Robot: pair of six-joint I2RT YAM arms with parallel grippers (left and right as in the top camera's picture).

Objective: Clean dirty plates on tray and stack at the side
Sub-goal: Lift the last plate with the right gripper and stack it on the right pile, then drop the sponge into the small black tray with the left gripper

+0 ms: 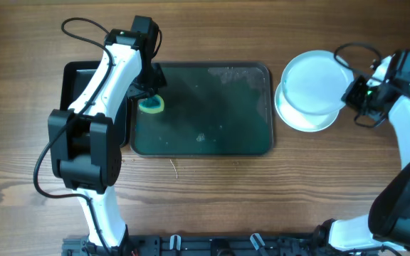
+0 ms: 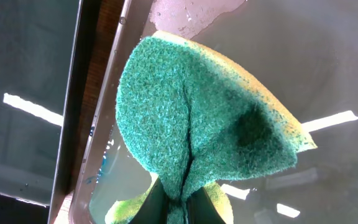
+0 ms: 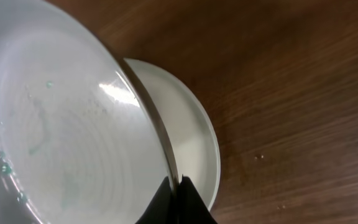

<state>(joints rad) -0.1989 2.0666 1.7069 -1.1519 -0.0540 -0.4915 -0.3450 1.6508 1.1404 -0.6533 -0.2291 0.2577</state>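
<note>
The dark tray (image 1: 248,107) lies mid-table with no plates on it, only wet smears. My left gripper (image 1: 150,92) is shut on a green and yellow sponge (image 1: 151,105) over the tray's left end; in the left wrist view the folded sponge (image 2: 204,118) is pinched between the fingers (image 2: 182,208). My right gripper (image 1: 353,94) is shut on the rim of a pale blue-white plate (image 1: 312,82), held tilted over a white plate stack (image 1: 305,122) right of the tray. The right wrist view shows the held plate (image 3: 61,124), faint teal specks, the plate below (image 3: 197,143), and the fingers (image 3: 178,193).
A smaller black bin (image 1: 73,78) sits left of the tray, partly under the left arm. Bare wooden table (image 1: 212,192) lies in front of the tray. The left arm's cable loops at the far left.
</note>
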